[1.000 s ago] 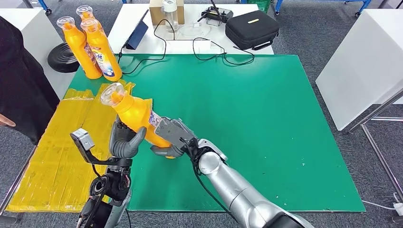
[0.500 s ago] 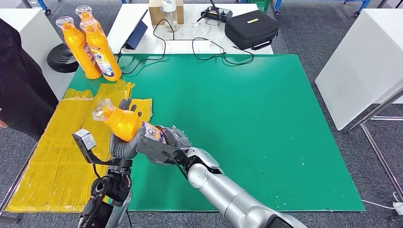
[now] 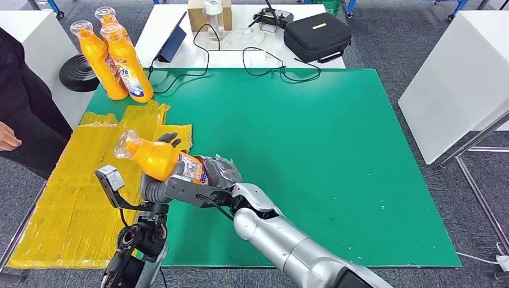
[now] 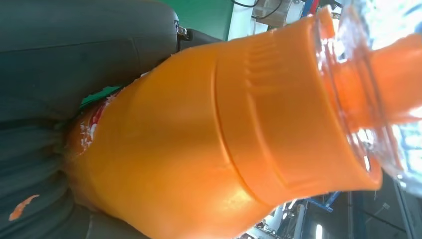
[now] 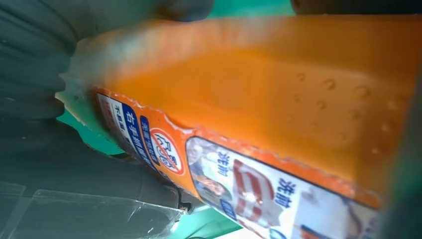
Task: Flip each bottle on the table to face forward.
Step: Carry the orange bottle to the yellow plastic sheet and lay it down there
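Note:
An orange bottle with a clear cap is held off the table over the left front of the green mat. It is tilted, with its cap up and to the left. My left hand grips its middle from below, and dark fingers wrap over its far side. My right hand holds its labelled lower end. The left wrist view has the bottle's plain orange shoulder against the palm. In the right wrist view the bottle's label faces the camera beside my right hand.
Three more orange bottles stand at the mat's far left corner. A yellow sheet covers the table's left side. A person stands at the left edge. Behind is a white table with a black case and cables.
The bottle has been lowered slightly and tipped flatter, with its cap swung left. My right hand turned under its base and my left hand closed around it.

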### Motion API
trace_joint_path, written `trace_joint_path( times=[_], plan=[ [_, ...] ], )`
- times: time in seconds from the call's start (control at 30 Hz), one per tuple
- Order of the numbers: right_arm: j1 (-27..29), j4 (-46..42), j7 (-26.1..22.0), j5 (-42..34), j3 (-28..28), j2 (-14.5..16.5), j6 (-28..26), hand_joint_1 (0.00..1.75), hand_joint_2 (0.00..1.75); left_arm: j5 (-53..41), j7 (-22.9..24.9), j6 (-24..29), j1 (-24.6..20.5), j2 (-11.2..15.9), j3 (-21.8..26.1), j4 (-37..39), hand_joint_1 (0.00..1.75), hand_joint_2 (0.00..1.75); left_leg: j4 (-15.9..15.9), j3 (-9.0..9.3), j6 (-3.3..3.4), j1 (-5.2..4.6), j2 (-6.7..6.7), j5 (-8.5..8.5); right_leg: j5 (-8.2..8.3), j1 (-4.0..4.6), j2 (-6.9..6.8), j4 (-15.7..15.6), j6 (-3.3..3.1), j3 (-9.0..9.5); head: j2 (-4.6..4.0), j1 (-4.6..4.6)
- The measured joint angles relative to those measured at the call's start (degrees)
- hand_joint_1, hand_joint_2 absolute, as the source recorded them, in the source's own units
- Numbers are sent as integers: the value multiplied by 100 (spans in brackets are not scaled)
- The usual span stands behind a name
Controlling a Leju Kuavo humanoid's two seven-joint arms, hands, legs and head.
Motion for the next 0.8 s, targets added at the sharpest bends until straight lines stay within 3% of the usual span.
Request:
trace_joint_path(
  times=[0.23, 0.27, 0.3, 0.37, 0.4, 0.43, 0.67, 0.8],
  plan=[
    [-20, -36, 64, -84, 27, 0, 5, 171, 175, -6, 91, -4, 0, -49, 63, -73, 175, 175, 0, 0, 0, 0, 0, 0, 0, 0, 0, 0, 0, 0, 0, 1],
    [-26, -48, 77, -102, 33, 0, 5, 141, 175, -2, 116, -4, 1, -60, 78, -101, 175, 175, 0, 0, 0, 0, 0, 0, 0, 0, 0, 0, 0, 0, 0, 0],
    [-30, -60, 86, -119, 37, 0, 4, 98, 175, 2, 140, -4, 4, -69, 90, -132, 175, 175, 0, 0, 0, 0, 0, 0, 0, 0, 0, 0, 0, 0, 0, 0],
    [-33, -74, 71, -149, 37, 1, -8, 14, 87, 5, 182, -2, 18, -84, 102, -201, 175, 175, 0, 0, 0, 0, 0, 0, 0, 0, 0, 0, 0, 1, 0, 0],
    [-33, -77, 43, -160, 35, 1, -20, 0, 44, -16, 197, 18, 27, -86, 105, -240, 175, 175, 0, -1, 0, 0, 0, 0, 0, 0, 0, 0, 0, 1, 0, 1],
    [-31, -77, 0, -168, 28, -1, -36, 0, 0, -86, 208, 82, 35, -89, 107, -284, 175, 175, 0, -1, 0, 0, 0, 0, 0, 0, 0, 0, 0, 1, 0, 0],
    [70, -93, -375, 14, -440, 4, 13, 0, 0, -1144, 316, 907, 120, -90, 140, -701, 175, 175, 0, -4, 0, 0, -1, 0, 0, 0, -1, 0, 0, -1, 0, 0],
    [380, -587, -624, 125, -1010, -44, 88, 0, 0, -1957, 261, 1590, 233, -84, 315, -1004, 175, 175, 0, -5, 0, 1, -1, 0, 0, 0, -1, 0, 0, -3, 0, 0]
  ],
)
